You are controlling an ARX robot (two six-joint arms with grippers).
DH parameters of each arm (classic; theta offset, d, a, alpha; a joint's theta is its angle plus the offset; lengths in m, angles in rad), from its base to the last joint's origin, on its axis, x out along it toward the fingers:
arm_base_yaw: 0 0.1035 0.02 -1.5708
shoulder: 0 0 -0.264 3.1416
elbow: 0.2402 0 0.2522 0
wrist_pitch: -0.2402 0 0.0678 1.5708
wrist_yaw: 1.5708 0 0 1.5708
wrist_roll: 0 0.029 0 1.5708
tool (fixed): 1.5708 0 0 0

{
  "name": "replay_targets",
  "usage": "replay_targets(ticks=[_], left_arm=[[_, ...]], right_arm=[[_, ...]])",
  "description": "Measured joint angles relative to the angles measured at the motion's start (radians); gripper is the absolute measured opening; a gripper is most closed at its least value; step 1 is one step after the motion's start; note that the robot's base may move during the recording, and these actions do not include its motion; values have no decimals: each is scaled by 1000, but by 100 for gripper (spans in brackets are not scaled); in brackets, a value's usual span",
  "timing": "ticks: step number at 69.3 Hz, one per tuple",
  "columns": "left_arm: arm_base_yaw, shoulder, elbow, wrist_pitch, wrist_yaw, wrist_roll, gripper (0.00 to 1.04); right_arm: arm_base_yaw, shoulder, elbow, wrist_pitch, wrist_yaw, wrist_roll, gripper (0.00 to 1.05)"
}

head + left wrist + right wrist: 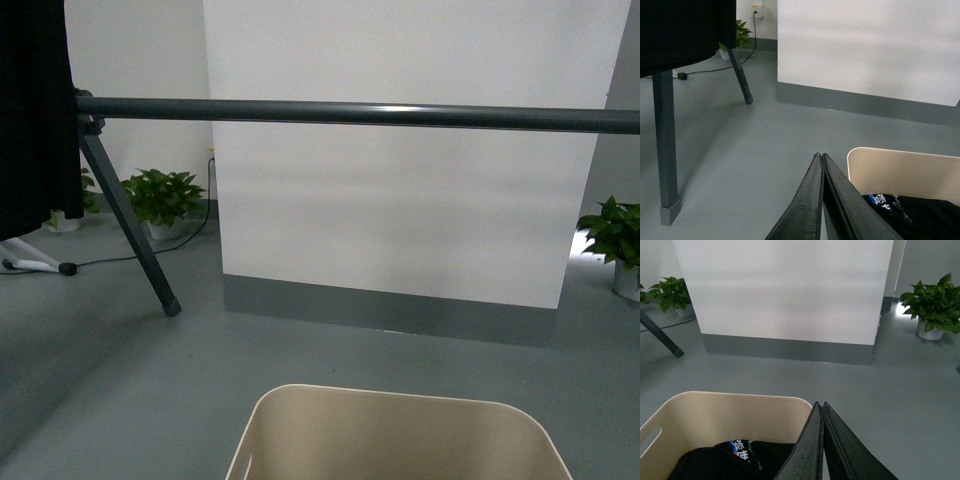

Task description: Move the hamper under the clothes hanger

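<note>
While the hamper (400,435) sits on the floor (120,400) at the near edge of your front view, the clothes hanger (360,113) bar runs across above and beyond it. Black clothing (735,460) lies inside. Your left fingers (821,165) and right fingers (820,412) are pressed together, holding nothing.

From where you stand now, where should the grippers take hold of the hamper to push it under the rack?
Probably at the hamper's rim. A cut-out slot handle shows near the rim on one end wall, so each arm could come in from its own side, above the smooth tapered walls. Both the left gripper and right gripper are shut now, beside the rim. Black clothing lies inside.
</note>
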Motion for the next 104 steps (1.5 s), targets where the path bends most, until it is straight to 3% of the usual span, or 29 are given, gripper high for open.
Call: replay_targets(ticks=[6, 10, 17, 50, 89, 96, 104], left_arm=[[16, -52, -19, -33, 21, 0, 3], [65, -93, -32, -61, 86, 3, 3], [99, -127, -70, -42, 93, 3, 3], [100, -420, -85, -307, 100, 6, 3], [100, -632, -85, -516, 100, 6, 3], [100, -661, -85, -546, 100, 6, 3], [100, -687, -85, -571, 100, 6, 3]], right_arm=[[0, -62, -3, -51, 0, 0, 2], [0, -106, -6, -90, 0, 0, 2], [0, -182, -10, -159, 0, 0, 2], [0, -439, -10, -401, 0, 0, 2], [0, -603, -10, -563, 0, 0, 2], [0, -734, -9, -726, -3, 0, 2], [0, -769, -9, -735, -3, 0, 2]])
